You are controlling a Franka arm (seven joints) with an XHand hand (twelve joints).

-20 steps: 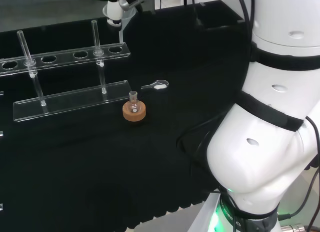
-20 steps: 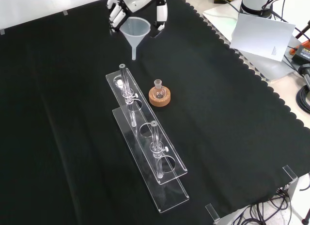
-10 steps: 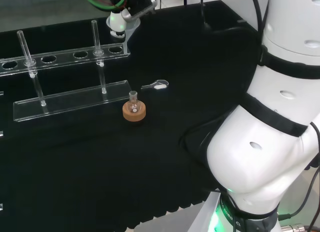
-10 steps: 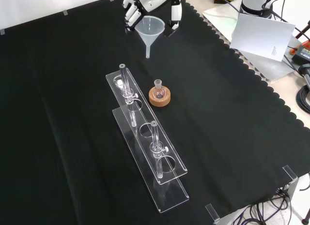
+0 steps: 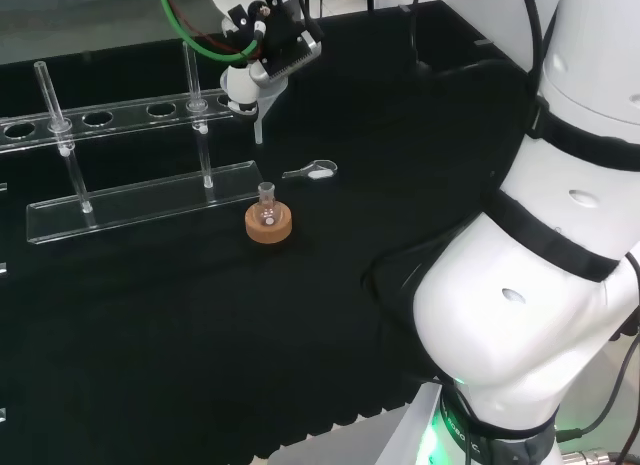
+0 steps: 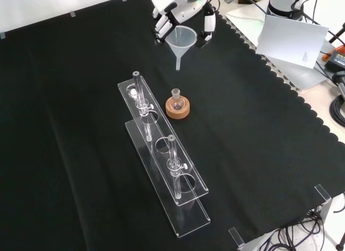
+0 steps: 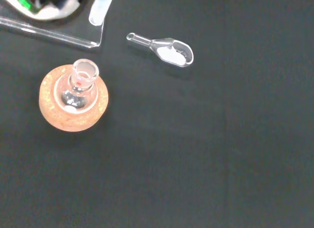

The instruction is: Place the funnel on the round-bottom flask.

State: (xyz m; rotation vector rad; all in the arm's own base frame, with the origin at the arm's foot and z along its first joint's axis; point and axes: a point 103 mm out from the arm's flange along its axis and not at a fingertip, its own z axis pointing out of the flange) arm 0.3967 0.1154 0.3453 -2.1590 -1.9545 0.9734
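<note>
Front view gives us the layout: the rack (image 6: 161, 170) runs down the cloth, with the flask (image 6: 176, 102) on its cork ring (image 6: 178, 110) just right of the rack's far end. Our hand (image 6: 180, 5) hangs at the far edge, fingers curled round the funnel (image 6: 180, 39), stem down, well above and beyond the flask. A scoop (image 7: 169, 49) lies near the flask. We judge this the carry step; next we must bring the stem over the neck and lower it straight in.
</note>
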